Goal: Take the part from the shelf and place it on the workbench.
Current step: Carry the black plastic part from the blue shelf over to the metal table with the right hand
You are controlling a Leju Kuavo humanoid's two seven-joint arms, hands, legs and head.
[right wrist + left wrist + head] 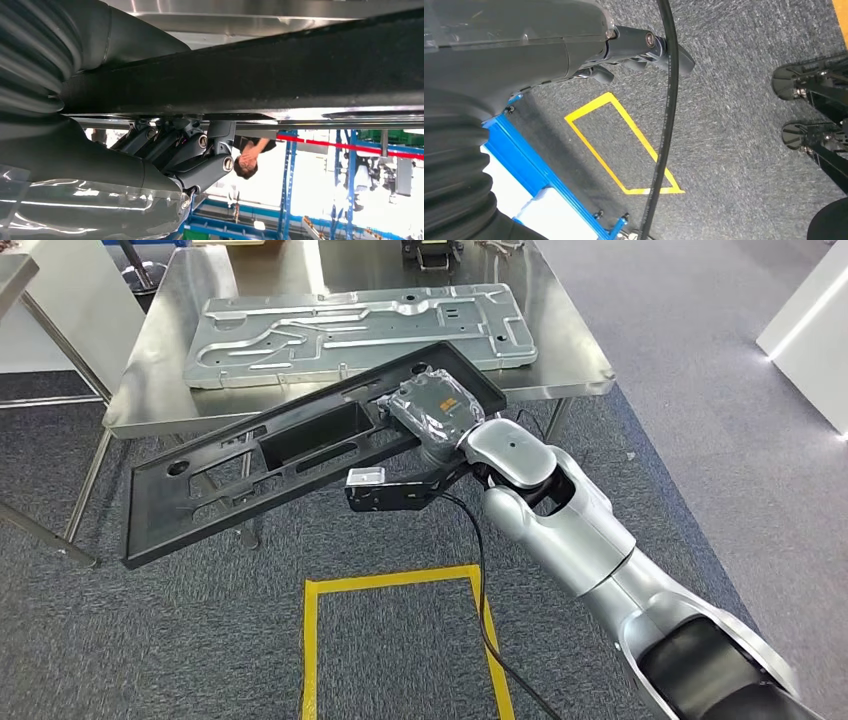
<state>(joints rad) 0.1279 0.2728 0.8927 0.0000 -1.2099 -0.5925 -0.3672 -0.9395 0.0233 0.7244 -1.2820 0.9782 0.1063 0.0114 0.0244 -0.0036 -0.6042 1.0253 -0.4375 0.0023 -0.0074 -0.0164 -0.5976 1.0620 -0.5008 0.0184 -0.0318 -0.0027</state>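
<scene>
A long black plastic part (290, 455) with a rectangular recess hangs tilted in front of the steel workbench (560, 350). Its far right end reaches over the bench's near edge, and its left end hangs lower over the carpet. My right hand (435, 410), wrapped in a clear cover, grips the part near its right end. In the right wrist view the dark fingers (200, 150) lie against one face of the part (280, 75). My left hand (644, 45) hangs over the floor, fingers apart and holding nothing.
A large grey stamped metal panel (350, 330) lies across the workbench. A yellow taped square (400, 580) marks the carpet below, with a black cable (485, 590) across it. A person (250, 155) stands beyond, among blue shelf frames (290, 175). A white unit (810, 330) stands right.
</scene>
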